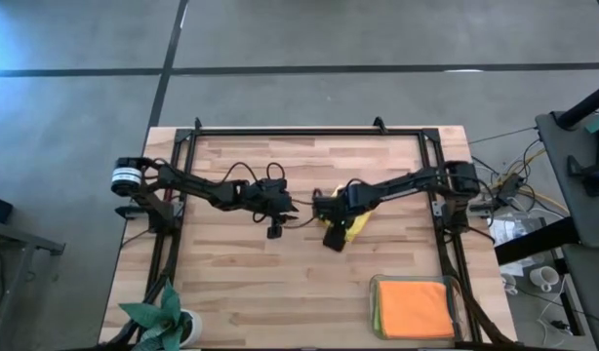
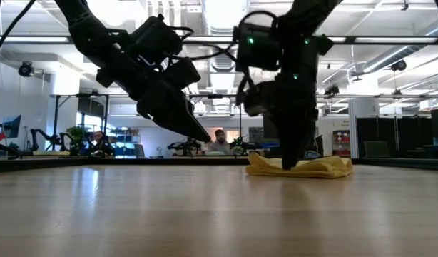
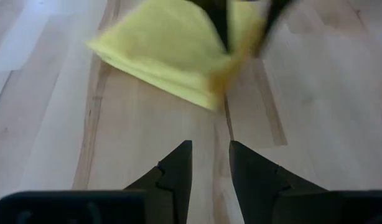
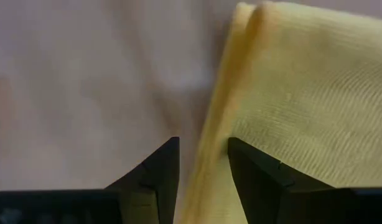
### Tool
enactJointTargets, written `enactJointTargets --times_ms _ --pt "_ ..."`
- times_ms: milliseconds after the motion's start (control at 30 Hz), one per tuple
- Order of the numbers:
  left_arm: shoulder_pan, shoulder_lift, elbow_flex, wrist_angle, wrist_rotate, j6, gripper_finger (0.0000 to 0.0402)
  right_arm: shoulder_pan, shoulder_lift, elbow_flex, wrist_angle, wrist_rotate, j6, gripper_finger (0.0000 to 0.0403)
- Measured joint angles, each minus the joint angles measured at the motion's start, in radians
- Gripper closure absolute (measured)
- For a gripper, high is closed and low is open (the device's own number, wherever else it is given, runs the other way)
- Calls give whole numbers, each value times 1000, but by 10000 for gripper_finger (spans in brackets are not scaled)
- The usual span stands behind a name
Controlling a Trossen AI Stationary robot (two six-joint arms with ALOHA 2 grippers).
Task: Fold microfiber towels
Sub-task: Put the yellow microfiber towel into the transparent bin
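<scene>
A yellow microfiber towel (image 1: 357,226) lies folded on the wooden table just right of its middle, and also shows in the low view (image 2: 315,168) and the left wrist view (image 3: 169,53). My right gripper (image 4: 203,142) points almost straight down at the towel's left part (image 2: 289,163), its fingers apart astride a folded edge. My left gripper (image 3: 209,146) hangs open a little left of the towel (image 1: 274,231), slanting down above the bare wood (image 2: 203,135), with nothing between its fingers. An orange towel (image 1: 415,307) lies in the tray. My right gripper comes at the yellow towel from above, its two fingers on either side of a folded edge (image 4: 219,130). In the low view its fingertips (image 2: 290,164) reach down to the cloth's top. Whether they touch it I cannot tell. The towel lies flat on the table.
A clear tray (image 1: 376,292) stands at the table's near right corner, and a small green plant (image 1: 161,317) at the near left corner. A black frame (image 1: 309,132) runs along the far edge and both sides. Bare wood (image 1: 280,292) spreads across the near half.
</scene>
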Motion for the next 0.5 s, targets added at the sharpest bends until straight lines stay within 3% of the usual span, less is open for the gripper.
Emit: enactJointTargets --times_ms 167,433,500 --pt "0 0 0 4 0 0 311 23 -6 55 -13 6 -44 268" --pt "-2 0 0 20 0 -2 311 13 -128 69 -215 315 39 267" --pt "-5 0 0 60 24 -28 311 -7 -155 50 -254 337 79 259"
